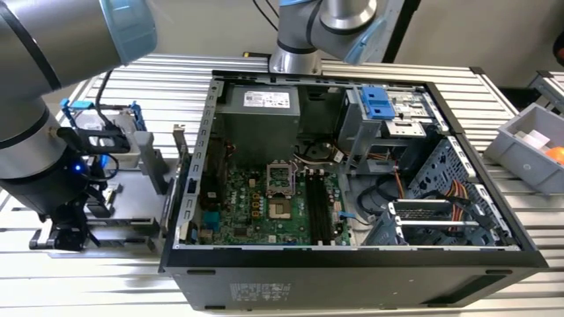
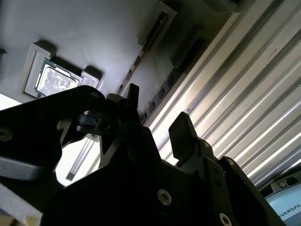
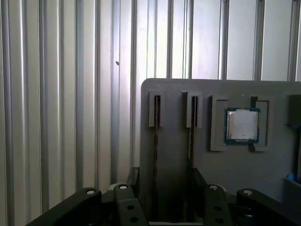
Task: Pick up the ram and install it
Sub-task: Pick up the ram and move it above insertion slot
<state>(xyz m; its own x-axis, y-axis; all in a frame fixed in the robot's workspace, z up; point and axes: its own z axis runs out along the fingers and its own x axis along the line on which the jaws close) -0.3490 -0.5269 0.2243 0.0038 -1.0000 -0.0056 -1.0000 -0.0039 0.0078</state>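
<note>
Finding: my gripper [image 3: 165, 174] is open, jaws apart. The ram [image 3: 156, 113] stands edge-on in the tray [image 3: 174, 117], directly ahead, its long axis running between them.

Exterior view looks down on the computer case [image 1: 352, 261]; both close wrist views share the processor [image 3: 241, 125] beyond my end effector [image 3: 165, 188].

Slatted table [image 1: 88, 290] under computer case [image 1: 352, 281], tray [image 1: 132, 223]

Ribbed silvery metal table [image 1: 97, 290], the slats catching plenty of light. Plain pale wall [image 1: 211, 26] behind it, and a grey plastic bin [image 1: 522, 157] by the table's edge on the exterior view's right.
</note>
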